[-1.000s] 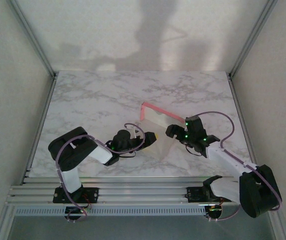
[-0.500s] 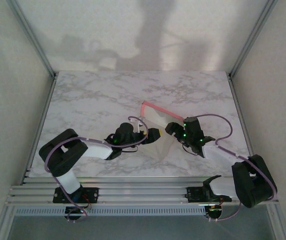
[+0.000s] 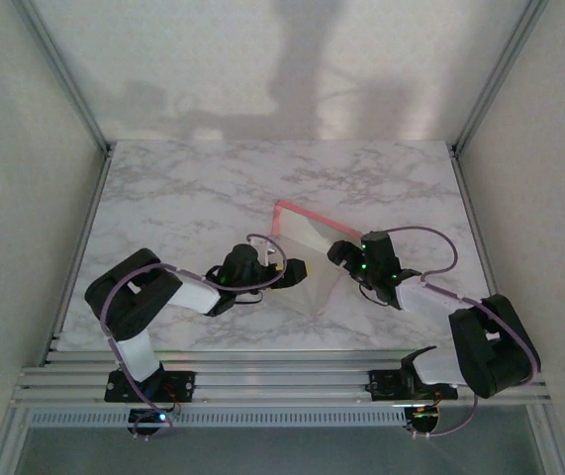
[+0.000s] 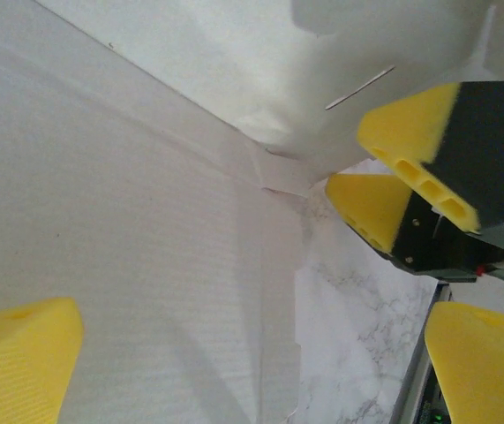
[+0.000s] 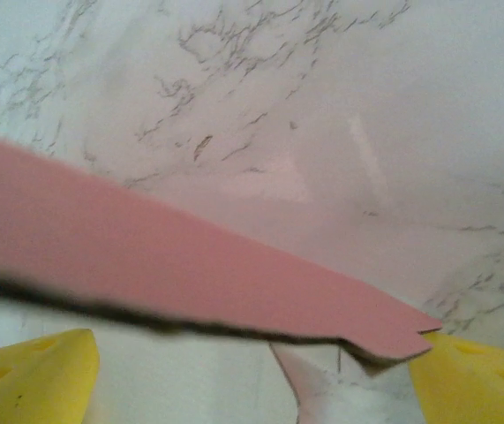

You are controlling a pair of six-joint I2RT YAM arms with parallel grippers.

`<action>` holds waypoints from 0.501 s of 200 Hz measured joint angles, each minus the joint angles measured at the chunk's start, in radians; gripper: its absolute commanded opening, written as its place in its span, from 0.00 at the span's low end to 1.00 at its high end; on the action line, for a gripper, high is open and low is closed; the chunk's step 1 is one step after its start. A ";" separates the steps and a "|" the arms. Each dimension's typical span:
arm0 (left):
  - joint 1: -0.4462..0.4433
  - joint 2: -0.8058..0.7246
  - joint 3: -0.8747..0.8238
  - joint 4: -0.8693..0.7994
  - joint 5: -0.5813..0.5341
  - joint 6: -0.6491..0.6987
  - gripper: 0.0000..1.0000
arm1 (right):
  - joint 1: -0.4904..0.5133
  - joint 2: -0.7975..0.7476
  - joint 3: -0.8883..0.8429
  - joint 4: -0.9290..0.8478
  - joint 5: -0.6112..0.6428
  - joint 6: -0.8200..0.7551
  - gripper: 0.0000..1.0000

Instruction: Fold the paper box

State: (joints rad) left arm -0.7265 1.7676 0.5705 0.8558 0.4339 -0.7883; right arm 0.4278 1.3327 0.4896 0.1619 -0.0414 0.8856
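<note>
**A:** Since 1 second ago the right arm's elbow has swung in, left and farther from the near edge. The pink edge of the paper box [image 3: 307, 245] sits a touch farther left.

**B:** Where's the box now?

**A:** It's around the middle of the marble table [image 3: 183, 198], slightly right, between the 2 arms. It lies off-white side up and mostly flat. Its far panel is tilted up and shows a pink rim.

**B:** And the left gripper [image 3: 298, 269]?

**A:** It's at the box's near-left edge with its jaws spread wide. From the left wrist, the off-white panel runs under the gap between the 2 yellow fingers [image 4: 24, 358]. Nothing is pinched. I can't tell whether a finger rests on the card.

**B:** What about the right gripper [image 3: 342, 253]?

**A:** It's at the box's right edge, close to the left gripper. Its jaws are also well apart, with nothing clamped. From the right wrist, a raised pink flap crosses in front of the gap. The flap's corner comes just beside the right-hand finger, and I can't tell whether they touch. From the left wrist, 1 of its fingers lies against the raised off-white panel and the other sits lower, near the marble.
</note>
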 measured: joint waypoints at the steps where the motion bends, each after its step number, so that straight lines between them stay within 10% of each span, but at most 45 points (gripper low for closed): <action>1: 0.000 0.000 -0.003 0.004 0.000 -0.001 0.99 | -0.001 0.002 0.000 0.002 0.000 -0.001 0.90; 100: -0.006 0.068 -0.220 0.497 -0.130 -0.288 0.99 | -0.033 -0.040 0.030 -0.001 -0.154 -0.172 0.85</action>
State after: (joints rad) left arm -0.7326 1.8359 0.3504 1.3525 0.3035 -1.0767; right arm 0.3950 1.2930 0.5194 0.1612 -0.1951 0.7136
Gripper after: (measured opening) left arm 0.992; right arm 0.874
